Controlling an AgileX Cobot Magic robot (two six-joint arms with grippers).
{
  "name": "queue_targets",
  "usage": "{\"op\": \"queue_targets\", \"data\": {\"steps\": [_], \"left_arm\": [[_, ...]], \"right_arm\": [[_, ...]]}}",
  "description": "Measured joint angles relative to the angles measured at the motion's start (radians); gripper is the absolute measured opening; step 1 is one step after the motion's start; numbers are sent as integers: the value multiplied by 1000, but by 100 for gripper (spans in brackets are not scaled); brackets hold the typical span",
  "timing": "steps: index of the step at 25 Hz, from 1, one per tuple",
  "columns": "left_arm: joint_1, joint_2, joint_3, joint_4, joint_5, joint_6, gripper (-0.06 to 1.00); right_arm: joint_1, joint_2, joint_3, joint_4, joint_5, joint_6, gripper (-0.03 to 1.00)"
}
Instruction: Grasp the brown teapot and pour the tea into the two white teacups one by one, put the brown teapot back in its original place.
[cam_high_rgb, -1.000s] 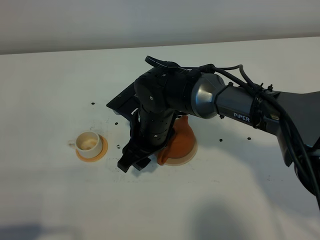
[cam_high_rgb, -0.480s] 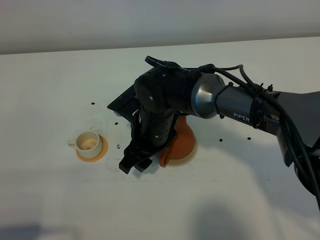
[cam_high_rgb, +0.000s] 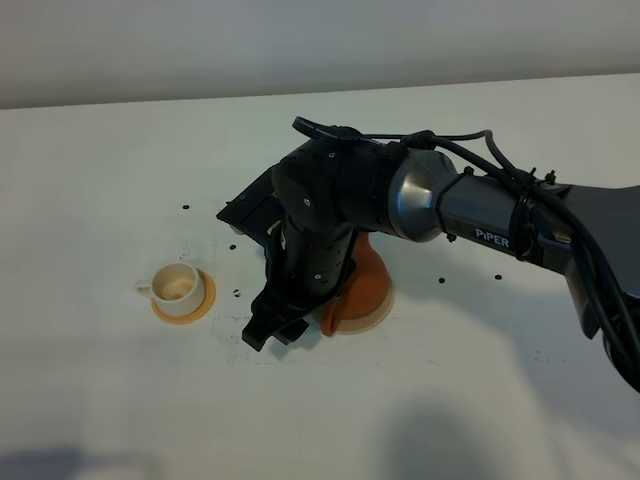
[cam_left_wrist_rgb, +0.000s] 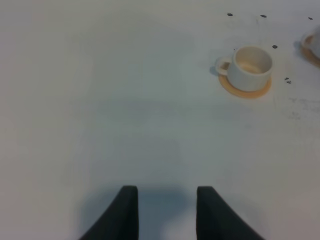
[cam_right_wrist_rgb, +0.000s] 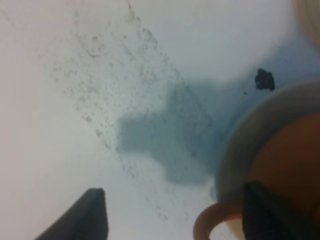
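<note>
brown teapot: on beige disc | 1 white teacup: upright, well left

An orange coaster lies on the white table. Small black specks dot the table, some near the coaster, others well apart.

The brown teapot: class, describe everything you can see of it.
The brown teapot is round, reddish-brown and clay-looking, sitting on a pale beige disc. The right arm hides its lid and much of its body. Its loop handle lies just right of the fingers of the open right gripper; whether they touch cannot be told.
</note>
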Motion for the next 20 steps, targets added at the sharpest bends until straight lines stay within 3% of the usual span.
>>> {"op": "queue_targets", "data": {"steps": [20], "left_arm": [[0, 0, 0, 0, 0, -1, 30]], "right_arm": [[0, -82, 148, 10, -111, -11, 55]]}}
